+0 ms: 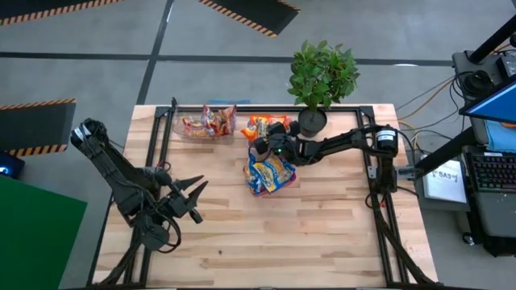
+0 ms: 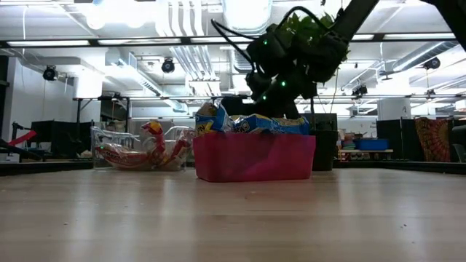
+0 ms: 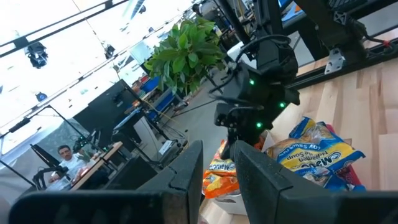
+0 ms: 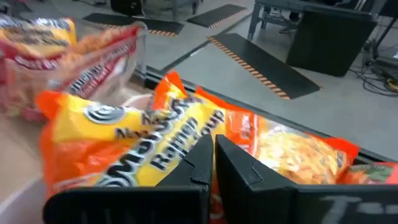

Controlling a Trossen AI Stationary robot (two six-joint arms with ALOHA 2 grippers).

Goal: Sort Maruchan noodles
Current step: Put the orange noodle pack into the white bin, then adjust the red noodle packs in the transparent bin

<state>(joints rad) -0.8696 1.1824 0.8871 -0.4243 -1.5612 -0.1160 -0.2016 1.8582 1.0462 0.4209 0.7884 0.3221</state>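
High view: the wooden bench (image 1: 306,234) carries three shallow trays along its far side. A clear tray (image 1: 187,127) at far left holds the reddish-pink noodle packets (image 1: 211,122). Next to it, a white tray (image 1: 248,133) holds the orange noodle packets (image 1: 260,125). Nearer the middle of the bench, a red tray (image 1: 255,187) is heaped with the blue-and-yellow noodle packets (image 1: 271,172). A potted plant (image 1: 321,80) stands at the far edge, just beside the white tray.

The right end effector (image 1: 260,147) reaches in from the right side of the bench and hangs above the boundary between the white tray and the red tray. In the right wrist view its fingers (image 4: 208,163) are clenched together, tips touching, directly over an orange packet with yellow lettering panel; whether anything is pinched between them cannot be told.

The left end effector (image 1: 192,197) waits over the near left part of the bench, well apart from all trays. Its fingers (image 3: 186,171) stand parted and hold nothing.

Low view: the red tray (image 2: 253,156) sits flat on the bench with blue-and-yellow packets (image 2: 251,122) rising above its rim; the right end effector (image 2: 280,94) hangs just above them. The clear tray (image 2: 138,149) stands behind and to the side.
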